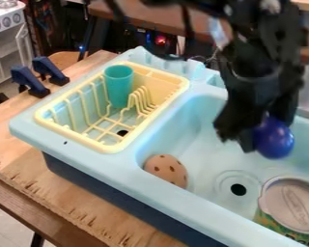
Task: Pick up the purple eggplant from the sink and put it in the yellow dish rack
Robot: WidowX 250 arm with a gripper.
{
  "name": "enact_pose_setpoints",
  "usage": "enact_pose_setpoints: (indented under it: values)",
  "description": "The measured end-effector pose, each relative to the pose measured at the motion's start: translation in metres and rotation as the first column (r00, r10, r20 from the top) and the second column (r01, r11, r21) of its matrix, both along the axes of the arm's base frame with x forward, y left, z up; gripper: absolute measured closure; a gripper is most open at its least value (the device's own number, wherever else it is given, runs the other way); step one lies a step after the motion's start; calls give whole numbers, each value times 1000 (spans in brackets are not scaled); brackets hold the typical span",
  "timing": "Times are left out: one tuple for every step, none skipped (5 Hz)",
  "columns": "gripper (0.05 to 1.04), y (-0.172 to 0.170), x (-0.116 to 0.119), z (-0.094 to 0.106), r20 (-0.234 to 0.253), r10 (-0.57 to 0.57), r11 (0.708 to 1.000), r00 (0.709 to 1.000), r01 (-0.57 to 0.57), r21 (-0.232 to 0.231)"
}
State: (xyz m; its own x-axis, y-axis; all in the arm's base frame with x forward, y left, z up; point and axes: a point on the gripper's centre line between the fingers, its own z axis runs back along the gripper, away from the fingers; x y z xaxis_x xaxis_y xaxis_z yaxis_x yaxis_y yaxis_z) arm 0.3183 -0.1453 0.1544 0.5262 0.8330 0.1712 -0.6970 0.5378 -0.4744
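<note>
gripper (263, 131): was hung down over the sink basin (196, 130)
fingers (229, 118): were closed around the glossy blue-purple toy, one on its left side
blue-purple toy (274, 140): was held up at the fingertips, lower part left exposed
cookie toy (166, 170): was set in the basin, below and left of the fingers; brown with dark spots
drain (238, 189): was seen below the fingers, between cookie toy and can
can (291, 205): was placed below and right of the fingers, grey lid up
yellow rack (112, 148): was seated in the sink's other side, well left of the fingers
teal cup (119, 87): was stood upright in the rack's far part
blue clamps (29, 81): were fixed at the sink's far-left side, beyond the rack from the fingers
desk (12, 144): was covered partly by the sink unit
</note>
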Motion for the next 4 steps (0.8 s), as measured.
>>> enact_pose_setpoints:
  values:
    - [267, 33, -21, 23, 34, -204, 979, 978, 203, 30]
    - [267, 49, -29, 36, -63, -374, 920, 925, 379, 100]
    - [267, 66, -33, 47, -150, -497, 849, 855, 514, 123]
    - [266, 80, -35, 45, -192, -482, 846, 855, 511, 150]
